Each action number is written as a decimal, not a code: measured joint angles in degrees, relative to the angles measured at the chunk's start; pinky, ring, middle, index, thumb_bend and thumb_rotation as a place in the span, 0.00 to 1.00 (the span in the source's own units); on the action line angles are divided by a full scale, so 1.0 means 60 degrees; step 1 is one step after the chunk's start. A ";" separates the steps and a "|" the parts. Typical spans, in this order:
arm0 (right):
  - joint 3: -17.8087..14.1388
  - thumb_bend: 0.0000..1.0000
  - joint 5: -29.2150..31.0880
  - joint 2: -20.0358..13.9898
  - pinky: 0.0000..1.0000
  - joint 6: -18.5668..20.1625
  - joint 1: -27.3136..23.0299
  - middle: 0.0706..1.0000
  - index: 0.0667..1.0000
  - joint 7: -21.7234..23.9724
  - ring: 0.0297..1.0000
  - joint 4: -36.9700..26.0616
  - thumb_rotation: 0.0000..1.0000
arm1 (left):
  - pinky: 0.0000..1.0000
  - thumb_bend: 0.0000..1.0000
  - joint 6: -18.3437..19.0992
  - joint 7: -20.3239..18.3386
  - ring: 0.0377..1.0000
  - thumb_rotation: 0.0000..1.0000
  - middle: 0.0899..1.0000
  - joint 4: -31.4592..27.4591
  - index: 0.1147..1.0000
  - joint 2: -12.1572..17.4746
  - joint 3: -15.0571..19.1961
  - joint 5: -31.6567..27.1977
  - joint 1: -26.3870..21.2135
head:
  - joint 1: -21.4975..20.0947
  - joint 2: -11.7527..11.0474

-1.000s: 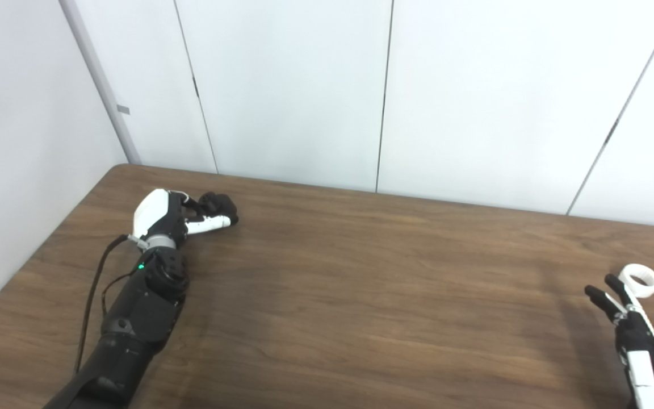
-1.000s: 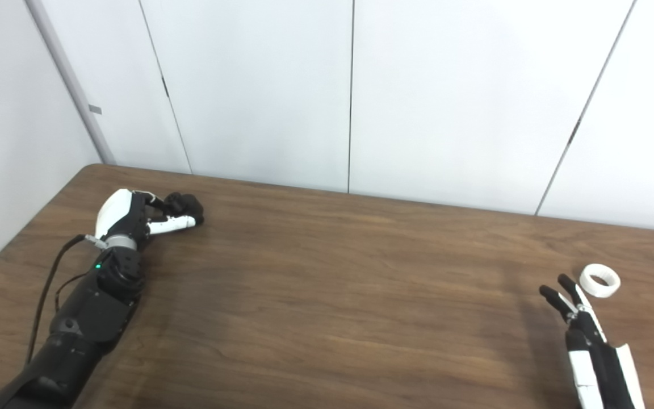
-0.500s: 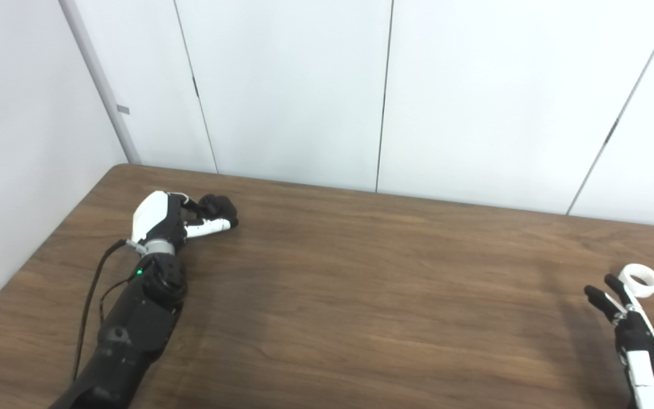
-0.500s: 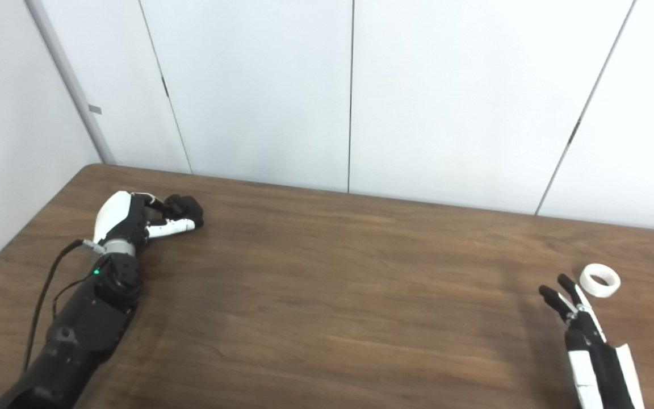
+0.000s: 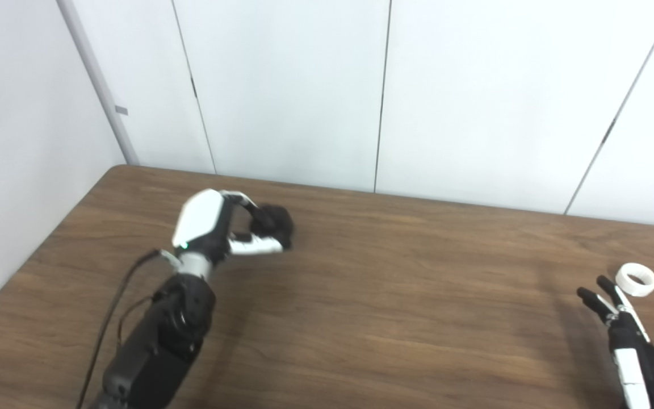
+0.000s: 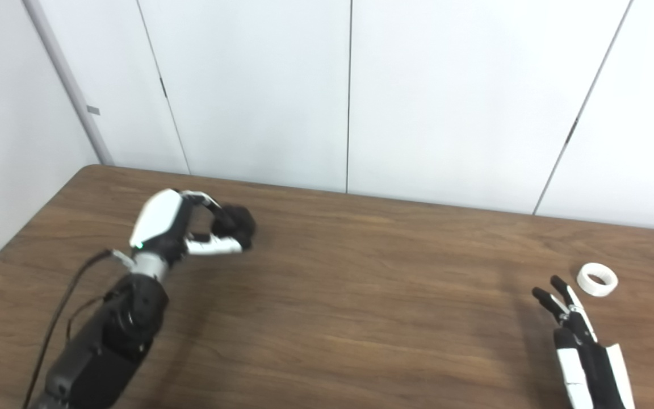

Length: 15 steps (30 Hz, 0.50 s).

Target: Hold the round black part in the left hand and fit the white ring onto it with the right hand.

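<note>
White wall panels (image 5: 281, 85) are running behind a brown wood-grain table (image 5: 361, 318), with vertical seams between the panels and a grey strip (image 5: 97, 85) slanting down to the table's far left corner.

Left hand (image 5: 213, 227) is sitting over the left part of the table, white back facing up, fingers curling round the round black part (image 5: 275, 222) and thumb closing under it, so it is grasping that part. Whether the part is lifted clear of the wood or resting on it is not showing clearly. Black forearm (image 5: 162, 335) is coming in from the bottom left, a thin black cable (image 5: 114, 312) looping beside it, a small green light glowing at the wrist.

Right hand (image 6: 574, 335) is reaching in from the bottom right corner, fingers (image 6: 545, 298) stretching out straight and spread, holding nothing, relaxed and released. White ring (image 6: 597, 279) is lying flat on the table at the far right, near those fingertips but apart from them, a little beyond and to the right. Ring and black part are sitting well apart, at opposite sides of the table.
</note>
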 measured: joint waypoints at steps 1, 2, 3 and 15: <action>0.0038 0.65 -0.0037 0.0030 1.00 -0.0001 0.0001 0.85 0.93 -0.0012 0.88 -0.0012 1.00 | 1.00 0.52 -0.0009 -0.0056 0.86 0.05 0.74 -0.0170 0.42 -0.0041 -0.0090 0.0141 0.0079 | -0.0058 0.0015; 0.0055 0.66 -0.0075 0.0039 1.00 0.0015 0.0002 0.85 0.94 -0.0032 0.88 -0.0022 1.00 | 1.00 0.52 -0.0040 -0.0143 0.86 0.05 0.74 -0.0314 0.42 -0.0069 -0.0201 0.0289 0.0134 | -0.0117 0.0015; 0.0074 0.66 -0.0100 0.0047 1.00 0.0044 0.0002 0.85 0.94 -0.0047 0.89 -0.0033 1.00 | 1.00 0.52 -0.0067 -0.0264 0.86 0.05 0.74 -0.0478 0.42 -0.0073 -0.0282 0.0445 0.0191 | -0.0204 0.0058; 0.0356 0.61 -0.0591 0.0520 1.00 0.0595 0.0142 0.86 0.94 -0.0249 0.90 -0.0410 1.00 | 1.00 0.52 -0.0821 -0.0878 0.88 0.06 0.75 -0.1658 0.42 -0.0679 -0.1482 0.2226 0.1053 | -0.0893 0.0322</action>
